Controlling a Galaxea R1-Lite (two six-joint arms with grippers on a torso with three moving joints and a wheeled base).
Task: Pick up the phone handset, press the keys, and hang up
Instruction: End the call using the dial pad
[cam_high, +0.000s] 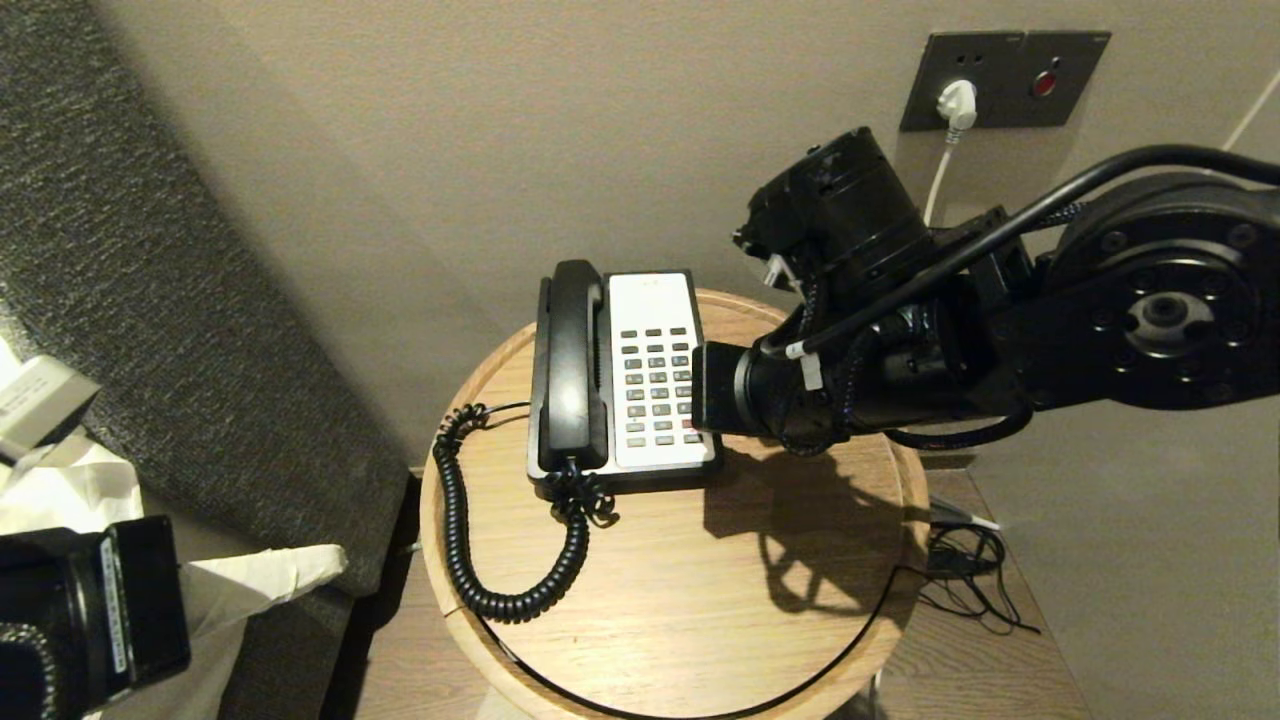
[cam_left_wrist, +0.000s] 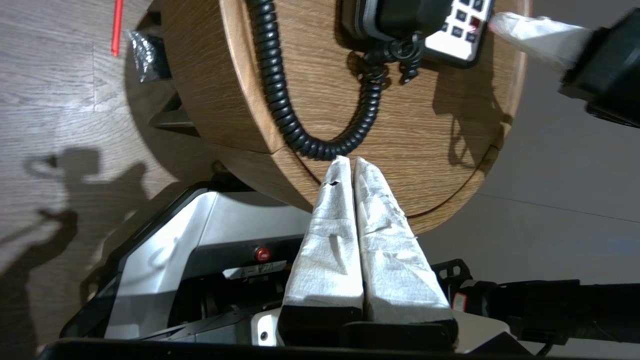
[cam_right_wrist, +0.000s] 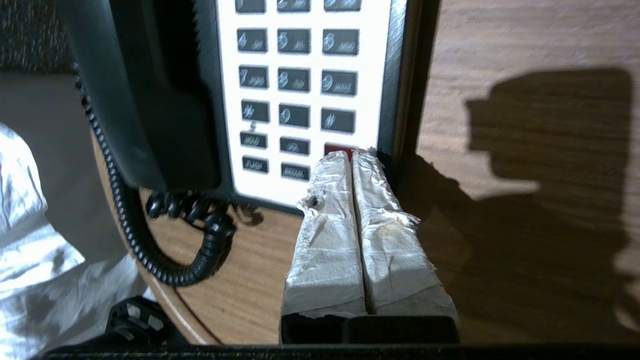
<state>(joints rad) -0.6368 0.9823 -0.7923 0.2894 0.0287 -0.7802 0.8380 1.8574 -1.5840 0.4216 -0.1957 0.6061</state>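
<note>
The black phone handset (cam_high: 572, 365) lies in its cradle on the left side of the black-and-white phone base (cam_high: 655, 290). Its coiled cord (cam_high: 470, 560) loops over the round wooden table (cam_high: 700, 600). My right gripper (cam_right_wrist: 352, 155) is shut and empty. Its white-wrapped fingertips rest at the red key (cam_right_wrist: 337, 148) in the keypad's near right corner. In the head view the right wrist (cam_high: 760, 390) hides those fingers. In the left wrist view a right finger (cam_left_wrist: 530, 32) reaches that same corner. My left gripper (cam_left_wrist: 348, 162) is shut and empty, off the table's near left edge.
A wall socket with a white plug (cam_high: 958, 100) sits behind the table. Loose black cables (cam_high: 965, 560) lie on the floor to the right. Grey upholstery (cam_high: 150, 300) fills the left. The robot's base (cam_left_wrist: 175, 240) stands below the table's front edge.
</note>
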